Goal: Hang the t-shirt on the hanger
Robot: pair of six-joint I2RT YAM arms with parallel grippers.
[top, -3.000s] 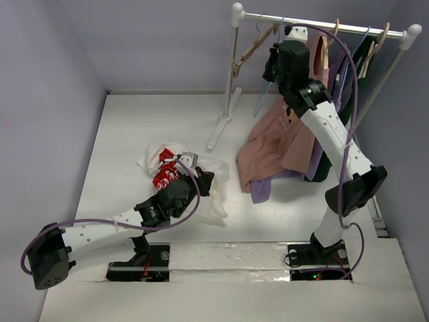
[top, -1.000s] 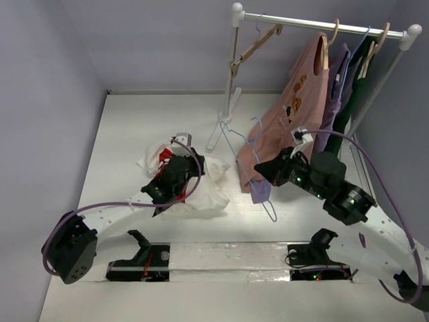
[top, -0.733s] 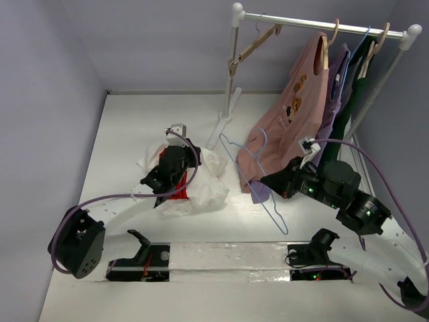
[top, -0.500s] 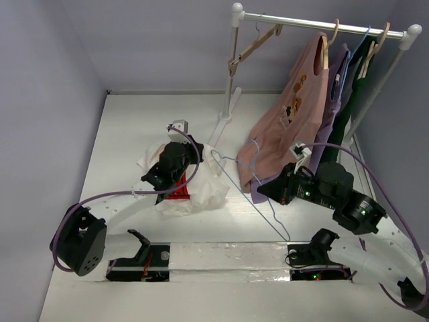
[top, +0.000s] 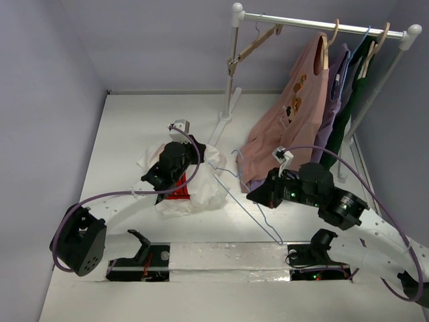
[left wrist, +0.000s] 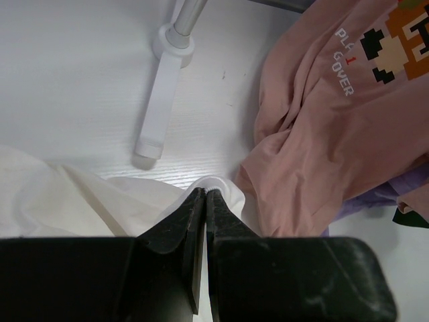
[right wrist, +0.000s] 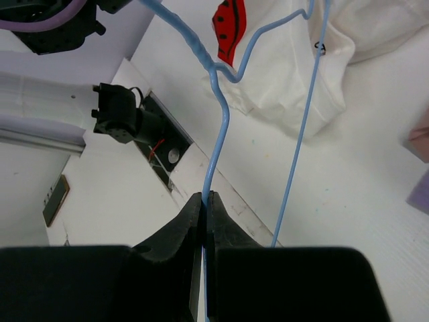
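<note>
the left gripper (top: pixel 193 155) rests on the upper edge of the crumpled t-shirt (top: pixel 201 194), which lies on the table (top: pixel 127 134) left of the rack's foot. the right gripper (top: pixel 255 196) points left and meets the hanger (top: pixel 244 203). the hanger's wire runs diagonally from the t-shirt's right edge toward the near table edge. a pink shirt (top: pixel 288 121), lilac garment (top: pixel 333 87), green garment (top: pixel 348 100) and wooden hanger (top: pixel 251 47) hang on the white rack (top: pixel 234 60).

The top view looks down from high behind over the whole worktop (top: pixel 127 127). The left wrist view sits close behind the left fingers (left wrist: pixel 177 231), facing the rack foot (left wrist: pixel 157 107) and pink shirt (left wrist: pixel 335 134). The right wrist view faces the t-shirt (right wrist: pixel 288 87), which all three share.
</note>
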